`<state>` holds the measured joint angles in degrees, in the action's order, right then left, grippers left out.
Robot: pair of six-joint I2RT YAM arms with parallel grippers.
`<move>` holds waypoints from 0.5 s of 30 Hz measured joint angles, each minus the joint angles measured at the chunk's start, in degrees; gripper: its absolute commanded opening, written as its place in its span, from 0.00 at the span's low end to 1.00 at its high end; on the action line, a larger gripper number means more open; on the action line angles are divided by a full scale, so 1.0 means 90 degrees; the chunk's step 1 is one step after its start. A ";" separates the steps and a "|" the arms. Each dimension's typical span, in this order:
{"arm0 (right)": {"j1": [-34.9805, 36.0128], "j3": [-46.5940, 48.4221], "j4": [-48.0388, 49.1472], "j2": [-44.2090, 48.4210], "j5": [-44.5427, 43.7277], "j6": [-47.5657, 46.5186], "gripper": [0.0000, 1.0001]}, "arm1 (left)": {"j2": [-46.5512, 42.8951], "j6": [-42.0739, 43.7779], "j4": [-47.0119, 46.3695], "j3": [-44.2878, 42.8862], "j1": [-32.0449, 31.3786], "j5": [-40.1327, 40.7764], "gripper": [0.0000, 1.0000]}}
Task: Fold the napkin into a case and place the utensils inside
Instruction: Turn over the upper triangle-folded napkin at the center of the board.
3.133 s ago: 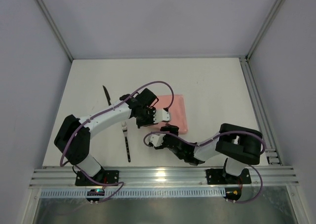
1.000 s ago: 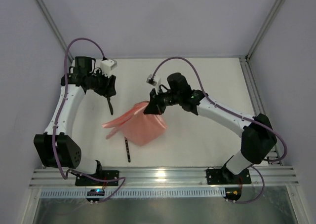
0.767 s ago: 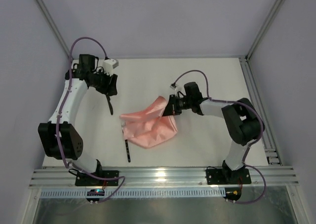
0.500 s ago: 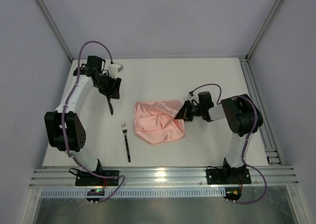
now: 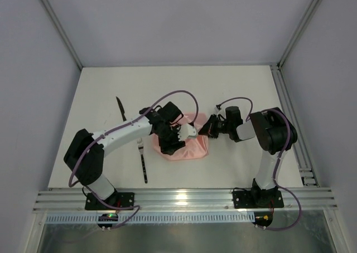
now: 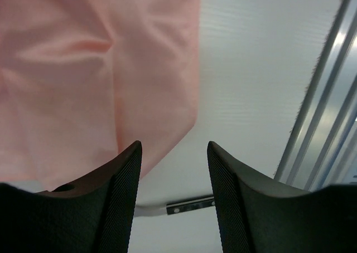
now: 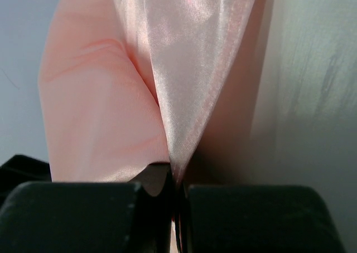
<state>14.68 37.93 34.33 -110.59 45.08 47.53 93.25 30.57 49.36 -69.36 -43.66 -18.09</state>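
Observation:
The pale-pink napkin (image 5: 192,148) lies crumpled and partly folded at the table's middle. It fills the upper left of the left wrist view (image 6: 83,86) and most of the right wrist view (image 7: 100,108). My right gripper (image 5: 207,128) (image 7: 177,180) is shut on the napkin's right edge, pinching a raised fold low over the table. My left gripper (image 5: 169,144) (image 6: 174,147) hovers open over the napkin's left part, with nothing between its fingers (image 6: 125,197). The fork (image 5: 143,163) (image 6: 189,206) lies left of the napkin. The black knife (image 5: 120,108) lies farther back on the left.
Aluminium rails run along the near edge (image 5: 184,197) (image 6: 323,113) and the right side (image 5: 287,113) of the white table (image 5: 234,91). Grey walls close in the left, back and right.
My left arm has swung from the far left by the knife to over the napkin's left part. The napkin now lies more bunched, with the right gripper still shut on its right edge.

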 measured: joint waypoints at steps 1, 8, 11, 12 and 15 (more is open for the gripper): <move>0.0000 -0.0024 0.0029 0.0010 -0.0017 0.0010 0.04 | -0.0002 0.0029 -0.0087 0.0000 -0.0189 -0.0180 0.53; 0.0002 -0.0194 0.0185 0.0097 -0.0121 0.0044 0.04 | 0.0680 -0.0357 -0.1110 -0.0408 -0.0474 -0.0532 0.53; 0.0010 -0.0250 0.0238 0.0124 -0.0143 0.0053 0.04 | 0.1241 -0.0636 -0.1477 -0.0658 -0.0447 -0.0760 0.51; 0.0010 -0.0257 0.0243 0.0131 -0.0146 0.0053 0.04 | 0.1375 -0.0714 -0.1535 -0.0716 -0.0440 -0.0884 0.51; 0.0010 -0.0274 0.0272 0.0136 -0.0160 0.0053 0.04 | 0.1685 -0.0882 -0.1554 -0.0903 -0.0440 -0.1214 0.51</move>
<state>14.76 35.46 36.77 -109.36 43.64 48.01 108.42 22.63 35.38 -77.49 -47.62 -29.02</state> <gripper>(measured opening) 0.042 0.511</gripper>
